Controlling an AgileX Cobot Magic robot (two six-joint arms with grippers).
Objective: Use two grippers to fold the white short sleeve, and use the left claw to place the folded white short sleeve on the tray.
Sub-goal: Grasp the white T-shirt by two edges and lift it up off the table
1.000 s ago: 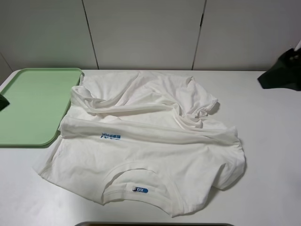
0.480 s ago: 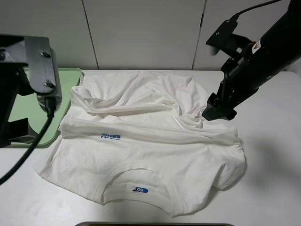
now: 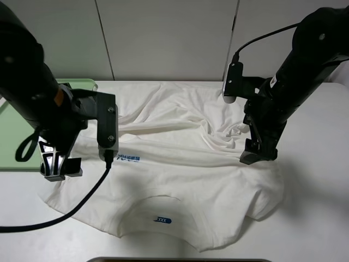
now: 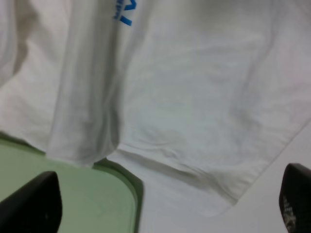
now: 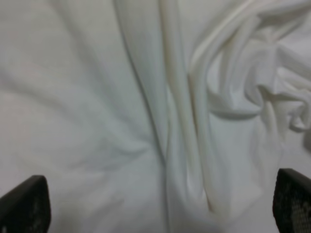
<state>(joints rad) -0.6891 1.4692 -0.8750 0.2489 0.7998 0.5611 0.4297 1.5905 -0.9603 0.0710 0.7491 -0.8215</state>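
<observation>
White short sleeve (image 3: 180, 180) is lying rumpled on counter (image 3: 316, 218), 9 o'clock edge overlapping tray (image 3: 8, 131). Left gripper (image 3: 57, 168) and right gripper (image 3: 256, 155) are hovering spread, empty, at 9 and 3 o'clock; pinching matching edges advised.

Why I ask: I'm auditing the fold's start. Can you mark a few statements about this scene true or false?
1. The white short sleeve lies crumpled on the table. True.
2. The left claw is shut on fabric. False: its jaws stand open, holding nothing.
3. The right gripper hangs open over the shirt. True.
4. The shirt sits folded in the tray. False: it is unfolded, and only an edge overlaps the tray's corner.
5. The neck label is red. False: it is blue.
</observation>
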